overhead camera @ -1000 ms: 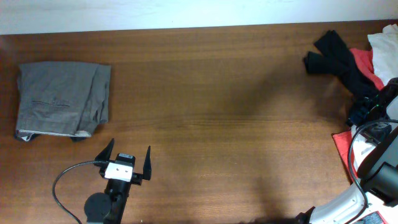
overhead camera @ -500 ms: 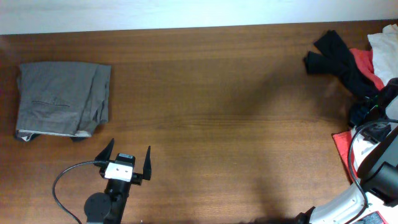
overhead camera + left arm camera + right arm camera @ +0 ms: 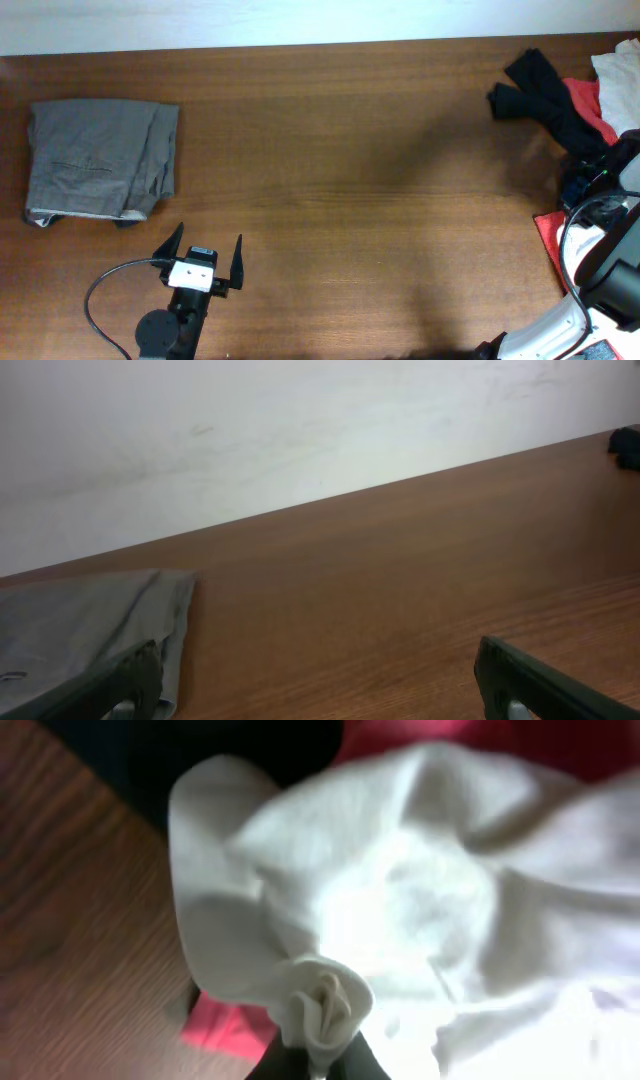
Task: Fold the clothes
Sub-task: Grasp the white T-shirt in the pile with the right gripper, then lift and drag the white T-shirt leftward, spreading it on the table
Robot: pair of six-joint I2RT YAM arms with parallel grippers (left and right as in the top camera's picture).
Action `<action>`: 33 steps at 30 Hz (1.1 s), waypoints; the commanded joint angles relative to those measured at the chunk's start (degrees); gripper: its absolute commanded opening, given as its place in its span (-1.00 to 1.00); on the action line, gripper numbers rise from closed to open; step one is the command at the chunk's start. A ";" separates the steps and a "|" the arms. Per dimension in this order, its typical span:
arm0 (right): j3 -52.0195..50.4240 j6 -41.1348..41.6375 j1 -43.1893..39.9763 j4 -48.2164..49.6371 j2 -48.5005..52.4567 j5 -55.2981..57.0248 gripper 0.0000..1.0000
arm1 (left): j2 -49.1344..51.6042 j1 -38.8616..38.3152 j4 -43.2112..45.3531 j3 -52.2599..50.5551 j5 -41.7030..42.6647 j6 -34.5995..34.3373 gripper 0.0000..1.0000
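Note:
The clothes, a white T-shirt (image 3: 400, 900), fill the right wrist view as a crumpled heap over red and black fabric. My right gripper (image 3: 320, 1055) is shut on a bunched fold of this white cloth at the bottom of that view. From overhead, the right gripper (image 3: 588, 180) sits at the table's right edge among the pile, and white fabric (image 3: 620, 70) shows at the top right corner. My left gripper (image 3: 205, 258) stands open near the front left, nothing between its fingers (image 3: 540, 685).
Folded grey-brown trousers (image 3: 100, 160) lie at the far left, just left of the left gripper's finger (image 3: 120, 680). A black garment (image 3: 545, 100) and red garments (image 3: 585, 98) lie at the right edge. A black cable (image 3: 100, 300) loops by the left arm.
My right gripper has closed onto a fold of the white T-shirt and shifted slightly in the pile. The left arm has not moved.

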 commanded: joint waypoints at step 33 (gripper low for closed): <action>52.00 -0.02 7.98 -34.95 -15.72 -10.93 -0.92 | -0.48 -0.17 0.00 -0.44 -0.39 0.72 0.99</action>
